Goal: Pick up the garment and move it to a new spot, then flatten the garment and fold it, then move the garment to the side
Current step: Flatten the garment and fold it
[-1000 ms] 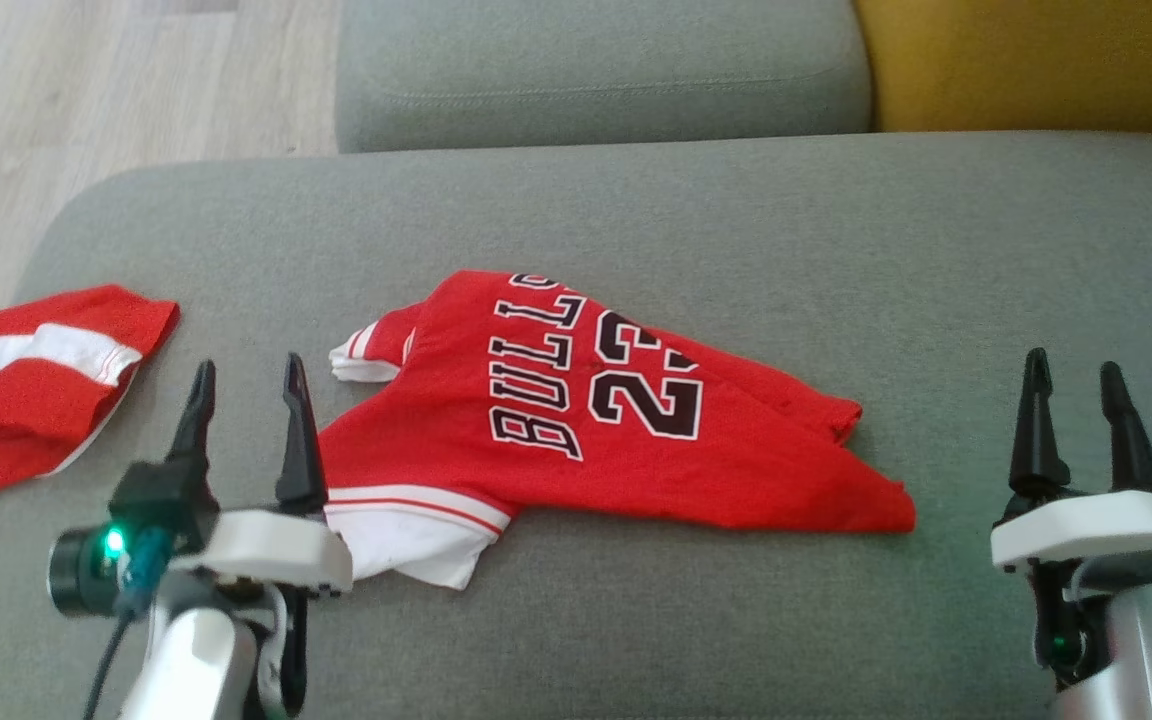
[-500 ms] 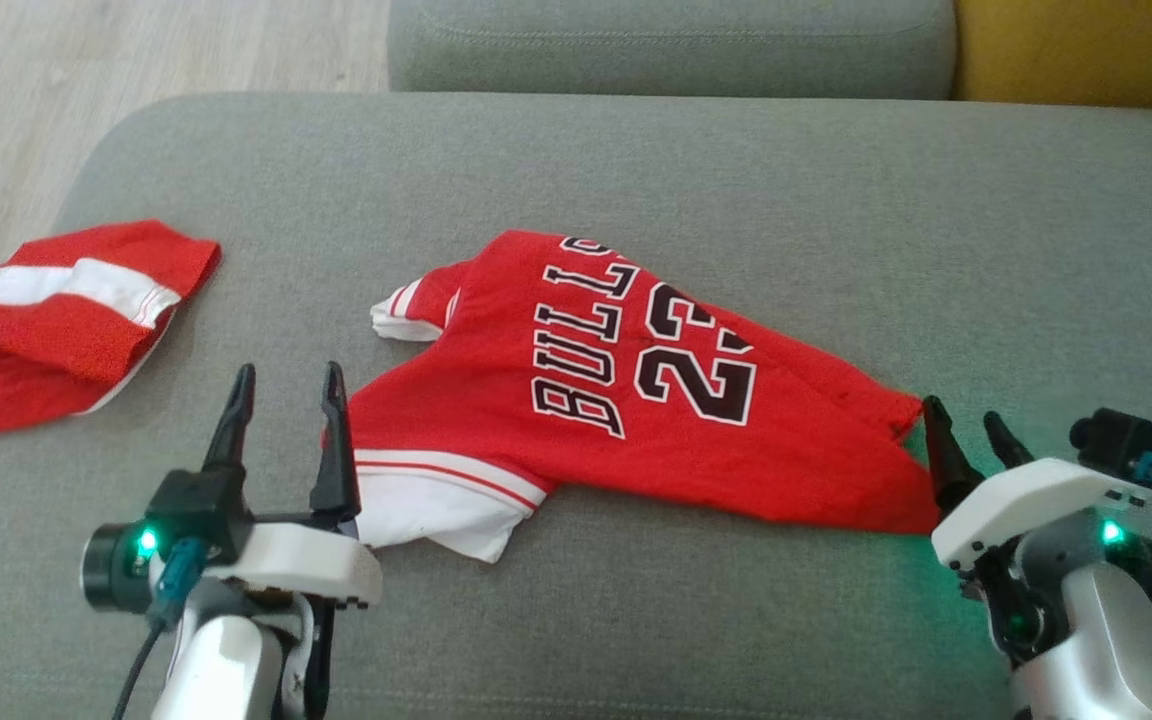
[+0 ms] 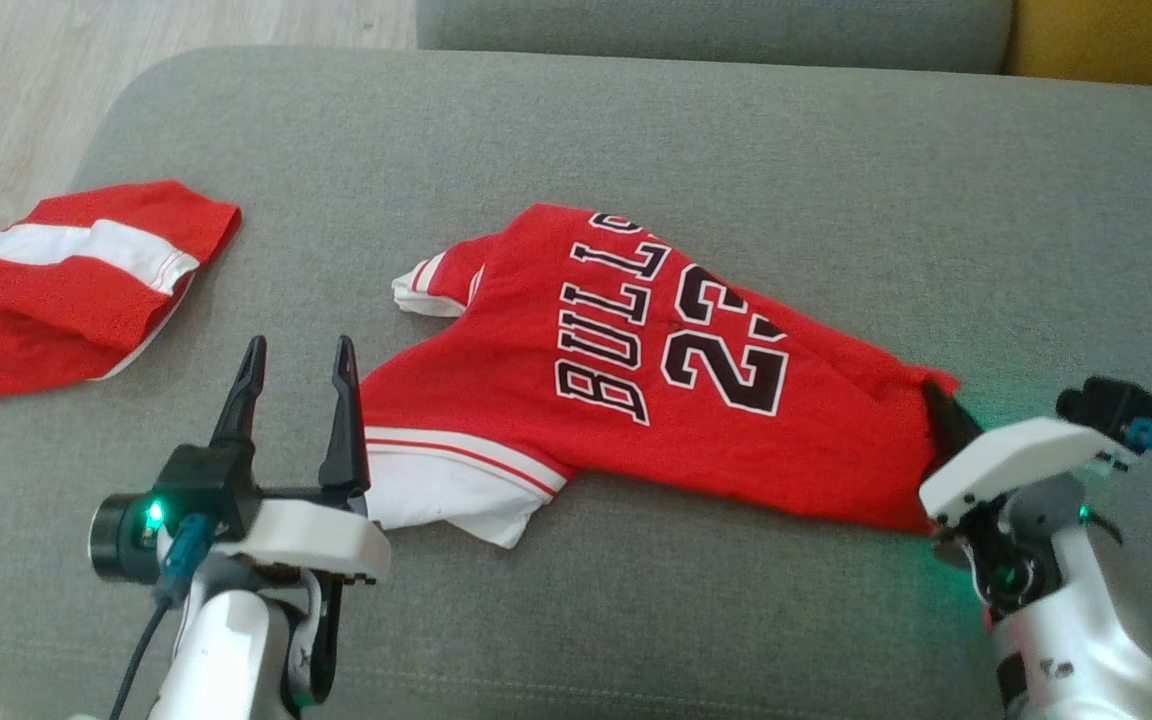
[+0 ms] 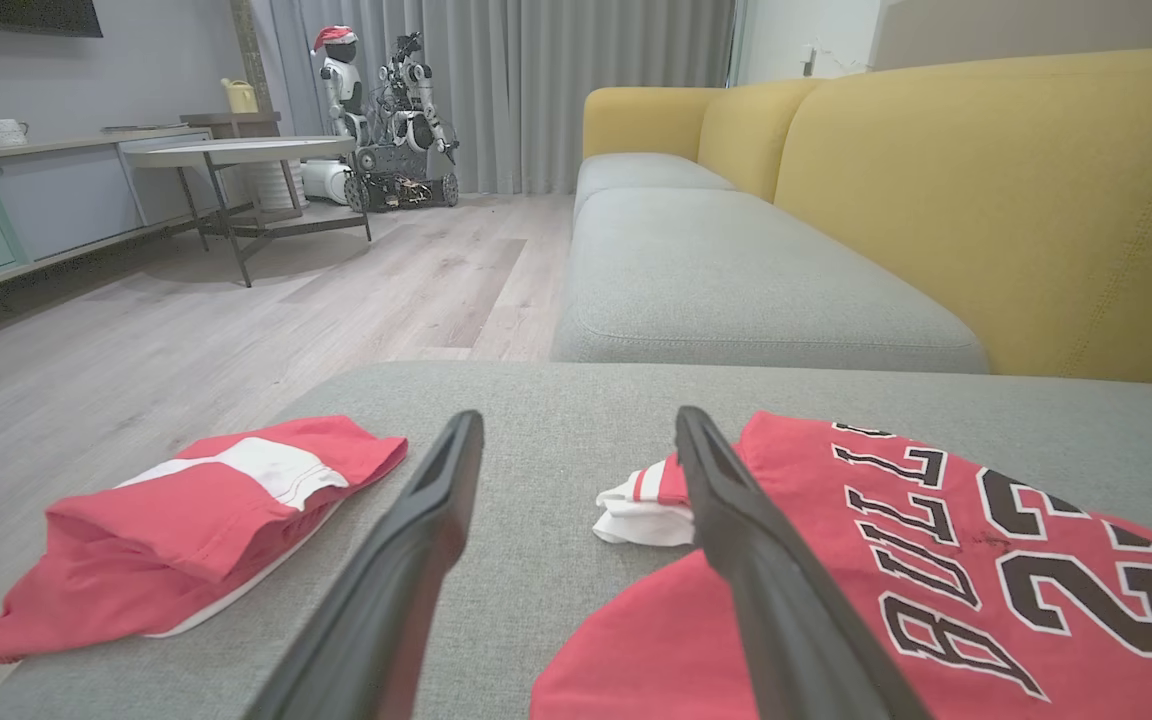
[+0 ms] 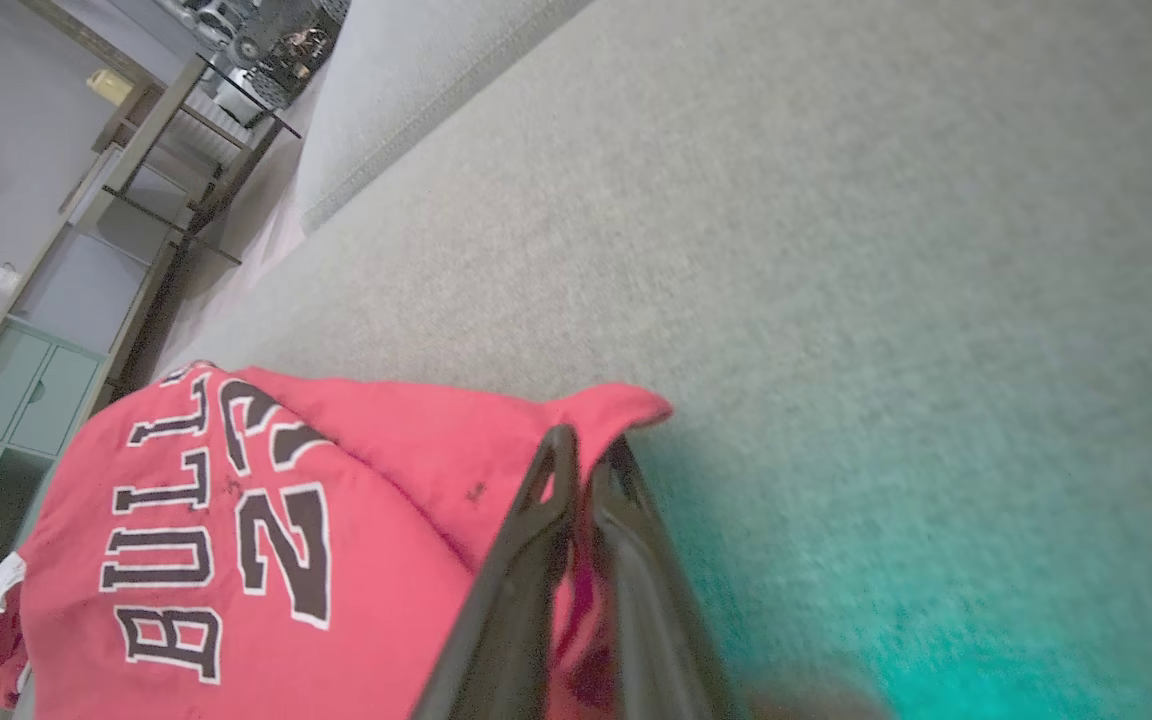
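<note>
My right jaws were clamped on a corner of the garment [image 3: 636,400], rumpled mid-cushion on the sofa [image 3: 636,120], and my left jaws stood apart by its white hem [image 3: 436,495]; I reckoned a firm bite and slow lift wisest.

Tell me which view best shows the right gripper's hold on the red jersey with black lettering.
The right wrist view: the right gripper has its dark fingers nearly together, with a corner of the red jersey between them. The head view shows the gripper at that corner, fingertips hidden. The left wrist view shows the jersey's lettered end.
</note>
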Tool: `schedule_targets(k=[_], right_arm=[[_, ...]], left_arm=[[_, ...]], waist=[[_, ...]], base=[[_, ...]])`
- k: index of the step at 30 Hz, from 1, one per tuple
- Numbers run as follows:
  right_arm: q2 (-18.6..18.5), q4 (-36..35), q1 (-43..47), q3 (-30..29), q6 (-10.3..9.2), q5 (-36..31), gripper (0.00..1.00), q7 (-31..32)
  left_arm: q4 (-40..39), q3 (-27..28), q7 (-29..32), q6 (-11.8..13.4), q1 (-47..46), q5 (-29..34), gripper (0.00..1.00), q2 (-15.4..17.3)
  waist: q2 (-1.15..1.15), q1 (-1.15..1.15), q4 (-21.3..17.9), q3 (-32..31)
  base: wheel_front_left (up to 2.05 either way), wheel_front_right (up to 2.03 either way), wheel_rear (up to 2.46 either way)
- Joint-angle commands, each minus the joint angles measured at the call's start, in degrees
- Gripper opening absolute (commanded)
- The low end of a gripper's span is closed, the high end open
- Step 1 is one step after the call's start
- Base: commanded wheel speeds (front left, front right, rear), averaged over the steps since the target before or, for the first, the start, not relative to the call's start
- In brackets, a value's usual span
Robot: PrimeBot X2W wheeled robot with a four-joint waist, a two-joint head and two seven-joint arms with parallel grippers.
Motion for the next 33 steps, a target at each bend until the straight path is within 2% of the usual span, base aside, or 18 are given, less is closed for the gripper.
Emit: schedule_targets(k=[1, 6, 15, 21, 28, 30, 33], right_arm=[[-0.3, -1.8, -3.1, 1.1, -0.04, -0.7, 0.0, -1.2], [-2.2, -3.0, -7.2, -1.3, -0.04, -3.3, 0.0, -2.7], [-12.2, -4.5, -20.5, -3.0, -0.04, -11.8, 0.0, -0.5], [-18.4, -0.1, -31.7, -5.0, -0.04, -17.7, 0.0, -1.9], [-21.3, 8.2, -41.4, -3.5, -0.04, -23.2, 0.0, -5.4], [-21.6, 10.8, -42.8, -3.3, -0.04, -25.4, 1.0, -6.8], [-21.3, 14.4, -44.4, -3.7, -0.04, -27.8, 1.0, -9.5]], left_arm=[[-1.7, 2.1, -0.7, -0.2, -2.5, 0.6, 1.0, -0.1], [-1.6, 2.2, -0.7, -0.7, -2.7, 1.0, 1.0, -0.6], [-2.0, 1.1, -0.7, -1.4, -4.2, 0.8, 1.0, -1.5], [-2.4, -1.0, -0.7, -1.6, -5.9, 0.2, 1.0, -1.7], [-2.6, -3.8, -0.7, -0.5, -7.6, -1.7, 1.0, -1.7], [-2.6, -4.2, -0.7, -0.2, -7.9, -2.0, 1.0, -1.8], [-2.5, -4.5, -0.7, 0.2, -8.2, -2.2, 1.0, -1.8]], waist=[[0.0, 0.0, 0.2, 0.2], [0.0, 0.0, 0.9, 0.8], [0.0, 0.0, 2.5, 3.9], [0.0, 0.0, 5.1, 7.7], [0.0, 0.0, 7.2, 11.1], [0.0, 0.0, 7.4, 11.5], [0.0, 0.0, 7.0, 11.5]], base=[[0.0, 0.0, 0.0], [0.0, 0.0, 0.0], [0.0, 0.0, 0.0], [0.0, 0.0, 0.0], [0.0, 0.0, 0.0], [0.0, 0.0, 0.0], [0.0, 0.0, 0.0]])
